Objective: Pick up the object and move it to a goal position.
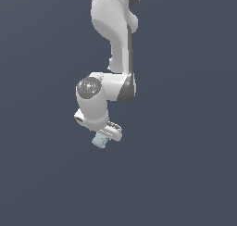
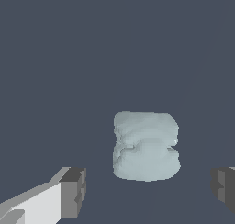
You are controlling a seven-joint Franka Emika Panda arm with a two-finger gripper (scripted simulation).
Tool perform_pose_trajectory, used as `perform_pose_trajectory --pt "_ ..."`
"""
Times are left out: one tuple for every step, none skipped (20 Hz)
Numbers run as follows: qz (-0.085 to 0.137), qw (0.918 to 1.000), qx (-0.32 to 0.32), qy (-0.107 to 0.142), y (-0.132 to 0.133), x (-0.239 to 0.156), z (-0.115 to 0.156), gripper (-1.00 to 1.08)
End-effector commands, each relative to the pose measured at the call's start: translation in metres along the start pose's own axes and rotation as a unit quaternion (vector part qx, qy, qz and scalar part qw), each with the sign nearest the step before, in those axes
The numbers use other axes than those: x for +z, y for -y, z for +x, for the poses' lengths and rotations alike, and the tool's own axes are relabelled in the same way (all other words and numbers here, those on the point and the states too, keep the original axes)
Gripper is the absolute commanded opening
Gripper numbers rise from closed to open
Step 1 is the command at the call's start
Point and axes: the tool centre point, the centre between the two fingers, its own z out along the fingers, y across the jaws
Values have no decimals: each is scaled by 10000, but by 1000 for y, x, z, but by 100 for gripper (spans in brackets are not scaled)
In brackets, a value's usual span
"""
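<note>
Pale grey-green and bumpy all over, the small, roughly cube-shaped lump [image 2: 146, 146] lies on the flat dark slate-blue ground [image 2: 69, 58]. In the wrist view its surface is creased into soft folds, with a lighter, rounded upper part and a wider lower part, and it sits in the space between the two dark grey finger pads [image 2: 75, 191] of the robot's gripper [image 2: 149, 191]. The lump touches neither pad: bare ground shows on both sides of it, and it lies somewhat nearer the pad that is backed by the white finger body than the other pad, which is cut off by the picture's edge. The pincer is spread wide, its jaws well apart and holding nothing.

In the exterior view the same lump [image 1: 98, 141] shows as a tiny pale block just under the lower end of the white gripper [image 1: 107, 136], partly covered by it, so only its lower corner towards the exterior view's left is plain. Whether the fingertips reach down to the ground beside it cannot be told from this view.

Above the gripper stands the white Franka arm [image 1: 113, 44] with its smooth rounded links: a grey disc-shaped joint cap [image 1: 89, 86] faces the camera on the wrist link, a dark band marks the elbow joint beside it towards the exterior view's right, and the upper link rises to the top edge of the picture. The dark ground fills the rest of both views.
</note>
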Motion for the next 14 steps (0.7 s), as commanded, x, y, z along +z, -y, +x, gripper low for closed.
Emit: perform_pose_trajectory --pt "-11 9999 147 1 -5 5 5 100" --pt "-14 9998 176 2 -6 6 6 100" --pt "-16 9998 194 2 -7 6 6 100" --pt "-16 9998 200 3 -7 6 6 100" --pt "-16 9999 168 6 -7 6 5 100" --pt "-16 9999 168 6 -7 6 5 100" --pt "-16 9999 168 6 -7 7 5 100" --pt "-16 9999 168 6 -6 9 5 100" --pt "-16 9999 171 5 -7 12 5 100" --pt "-16 9998 175 5 -7 15 5 100" --pt "-16 9998 175 5 -7 19 5 100" --pt "-16 9998 180 5 -7 24 5 100" --pt "-16 9998 185 4 -7 30 5 100" --pt "-16 9998 188 4 -7 36 5 100"
